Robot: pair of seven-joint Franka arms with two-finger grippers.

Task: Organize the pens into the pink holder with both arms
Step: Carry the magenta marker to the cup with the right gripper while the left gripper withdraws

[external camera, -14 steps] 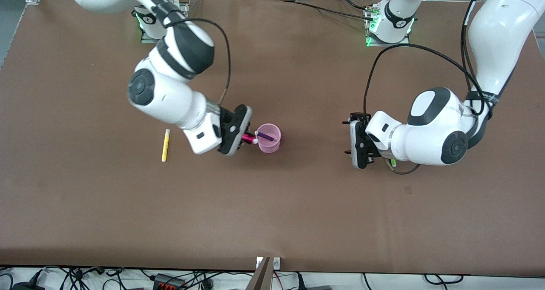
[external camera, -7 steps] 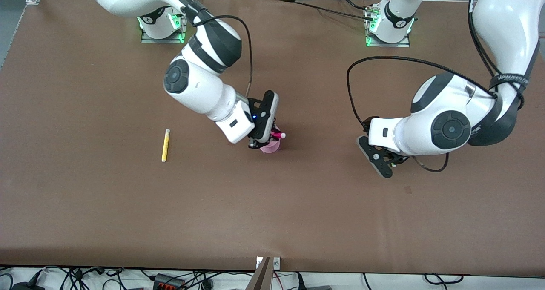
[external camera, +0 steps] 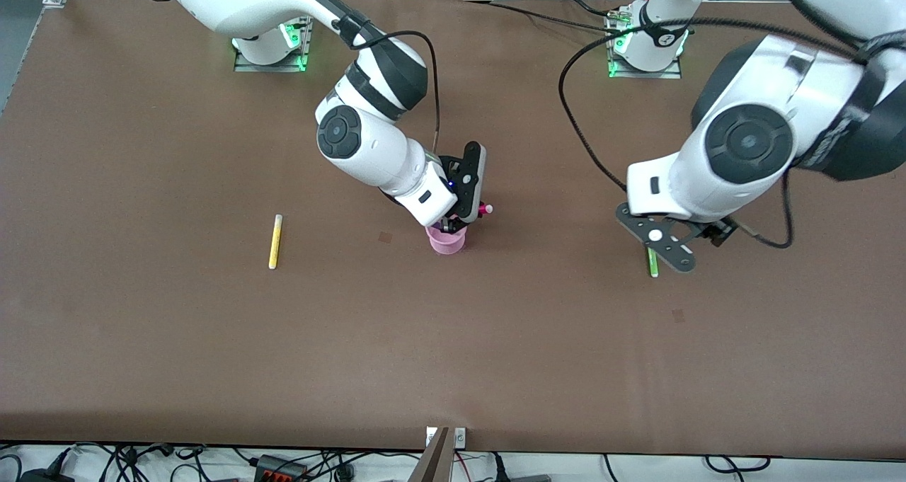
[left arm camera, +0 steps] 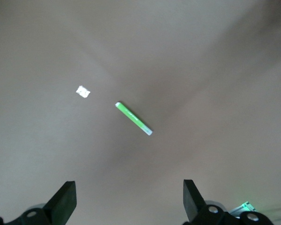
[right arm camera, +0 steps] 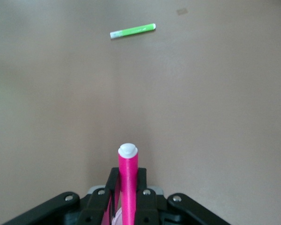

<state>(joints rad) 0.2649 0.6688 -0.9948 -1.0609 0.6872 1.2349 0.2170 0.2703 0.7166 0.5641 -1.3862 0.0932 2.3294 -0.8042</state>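
The right claw [external camera: 461, 220] pinched the magenta pen [right arm camera: 128, 183] over the pink cup [external camera: 446, 241], where a skewed release could tip it; the left claw [left arm camera: 126, 206] hung spread over the green pen [left arm camera: 133, 118].

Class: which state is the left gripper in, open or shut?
Open. The left gripper has its fingers spread wide over the green pen, gripping nothing.
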